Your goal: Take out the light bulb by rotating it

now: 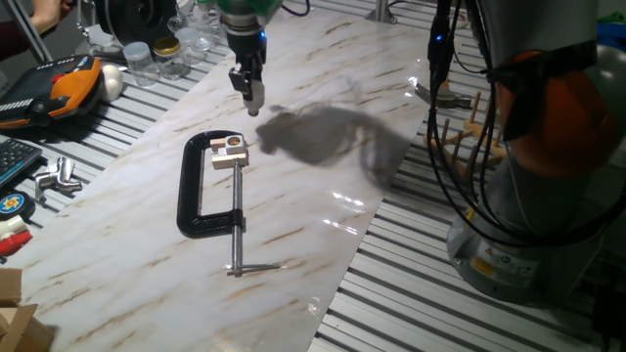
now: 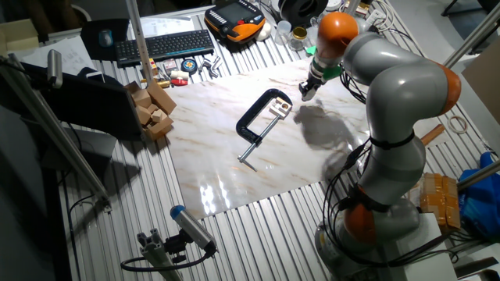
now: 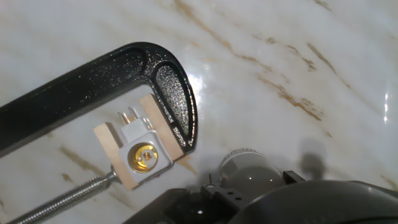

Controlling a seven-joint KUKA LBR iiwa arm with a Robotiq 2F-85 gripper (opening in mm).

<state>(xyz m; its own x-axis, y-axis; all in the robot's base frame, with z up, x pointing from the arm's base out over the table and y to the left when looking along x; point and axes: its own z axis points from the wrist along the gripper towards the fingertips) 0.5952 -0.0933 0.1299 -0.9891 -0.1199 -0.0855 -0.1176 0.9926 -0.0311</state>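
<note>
Now one claw (image 1: 252, 98) grips one light bulb (image 3: 249, 173) at lower right; one clamp (image 1: 207, 186) holds one empty socket (image 3: 144, 156).

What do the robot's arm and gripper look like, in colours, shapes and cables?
The arm is made of rounded silver-grey segments joined by orange rings. Black cables hang beside its base. A green band sits at the wrist above the gripper, which is small and dark, with narrow fingers and a blue light on top.

Black C-clamp (image 1: 201, 191), wooden blocks (image 2: 153, 109), keyboard (image 2: 164, 45)
</note>
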